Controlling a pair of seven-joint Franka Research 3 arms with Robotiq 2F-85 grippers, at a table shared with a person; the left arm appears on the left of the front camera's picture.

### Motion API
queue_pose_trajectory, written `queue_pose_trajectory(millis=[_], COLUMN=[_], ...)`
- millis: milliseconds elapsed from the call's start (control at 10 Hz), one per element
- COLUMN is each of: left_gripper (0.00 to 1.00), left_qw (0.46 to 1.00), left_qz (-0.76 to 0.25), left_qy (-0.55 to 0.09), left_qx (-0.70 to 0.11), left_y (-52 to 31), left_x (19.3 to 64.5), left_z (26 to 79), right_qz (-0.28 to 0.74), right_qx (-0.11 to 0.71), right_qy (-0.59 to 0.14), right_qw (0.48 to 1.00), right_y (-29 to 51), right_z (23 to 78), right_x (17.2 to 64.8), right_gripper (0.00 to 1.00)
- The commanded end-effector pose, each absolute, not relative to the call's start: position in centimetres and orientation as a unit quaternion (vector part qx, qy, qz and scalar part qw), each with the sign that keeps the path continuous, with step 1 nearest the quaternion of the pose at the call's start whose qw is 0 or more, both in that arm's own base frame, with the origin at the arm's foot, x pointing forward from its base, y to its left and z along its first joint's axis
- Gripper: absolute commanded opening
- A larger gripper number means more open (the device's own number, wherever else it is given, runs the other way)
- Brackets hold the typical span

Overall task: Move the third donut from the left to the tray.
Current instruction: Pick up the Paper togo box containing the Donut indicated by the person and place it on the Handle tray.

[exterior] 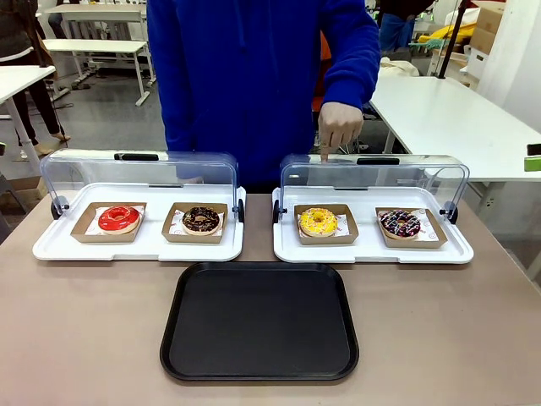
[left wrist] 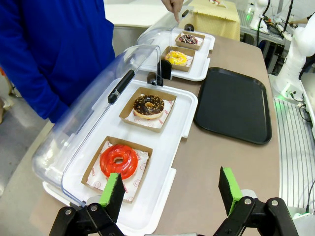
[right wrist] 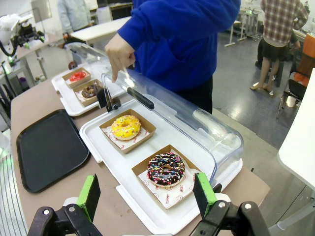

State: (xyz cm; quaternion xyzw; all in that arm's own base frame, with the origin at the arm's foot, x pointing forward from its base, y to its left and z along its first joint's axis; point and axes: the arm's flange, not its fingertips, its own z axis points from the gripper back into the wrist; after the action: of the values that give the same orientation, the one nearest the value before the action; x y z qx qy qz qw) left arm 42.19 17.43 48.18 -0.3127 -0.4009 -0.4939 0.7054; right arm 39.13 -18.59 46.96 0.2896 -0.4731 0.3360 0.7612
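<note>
Claws gaped empty, left gripper [left wrist: 172, 191] and right gripper [right wrist: 146, 191] alike. Nothing was done yet: the third donut [exterior: 318, 222] sat in its white case [exterior: 372, 255], the tray [exterior: 259, 326] bare.

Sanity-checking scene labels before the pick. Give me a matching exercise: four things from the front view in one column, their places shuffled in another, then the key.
1. red-iced donut
2. yellow-iced donut
3. black tray
4. person's hand

A. on the table, nearer the robot than the donuts
B. left side of the right white tray
C. pointing down at the right tray's clear lid
D. left side of the left white tray

Pairs: 1-D, 2-B, 3-A, 4-C
</note>
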Motion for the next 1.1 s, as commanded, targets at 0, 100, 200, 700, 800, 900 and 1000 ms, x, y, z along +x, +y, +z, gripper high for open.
queue_pose_trajectory(millis=[0, 100, 200, 700, 800, 900, 1000], left_gripper=[1.0, 1.0, 1.0, 1.0, 1.0, 1.0, 1.0], left_qw=[0.7, 0.7, 0.7, 0.7, 0.7, 0.7, 0.7], left_qz=[-0.495, -0.495, -0.495, -0.495, -0.495, -0.495, -0.495], left_qy=[-0.406, -0.406, -0.406, -0.406, -0.406, -0.406, -0.406], left_qx=[-0.317, -0.317, -0.317, -0.317, -0.317, -0.317, -0.317], left_y=[17.45, 17.45, 17.45, 17.45, 17.45, 17.45, 17.45], left_x=[42.16, 42.16, 42.16, 42.16, 42.16, 42.16, 42.16], left_z=[48.21, 48.21, 48.21, 48.21, 48.21, 48.21, 48.21], right_qz=[0.34, 0.34, 0.34, 0.34, 0.34, 0.34, 0.34], right_qx=[0.287, 0.287, 0.287, 0.287, 0.287, 0.287, 0.287], right_qy=[-0.49, -0.49, -0.49, -0.49, -0.49, -0.49, -0.49], right_qw=[0.75, 0.75, 0.75, 0.75, 0.75, 0.75, 0.75], right_y=[-18.52, -18.52, -18.52, -18.52, -18.52, -18.52, -18.52], right_z=[46.94, 46.94, 46.94, 46.94, 46.94, 46.94, 46.94], right_x=[39.64, 39.64, 39.64, 39.64, 39.64, 39.64, 39.64], right_gripper=[1.0, 1.0, 1.0, 1.0, 1.0, 1.0, 1.0])
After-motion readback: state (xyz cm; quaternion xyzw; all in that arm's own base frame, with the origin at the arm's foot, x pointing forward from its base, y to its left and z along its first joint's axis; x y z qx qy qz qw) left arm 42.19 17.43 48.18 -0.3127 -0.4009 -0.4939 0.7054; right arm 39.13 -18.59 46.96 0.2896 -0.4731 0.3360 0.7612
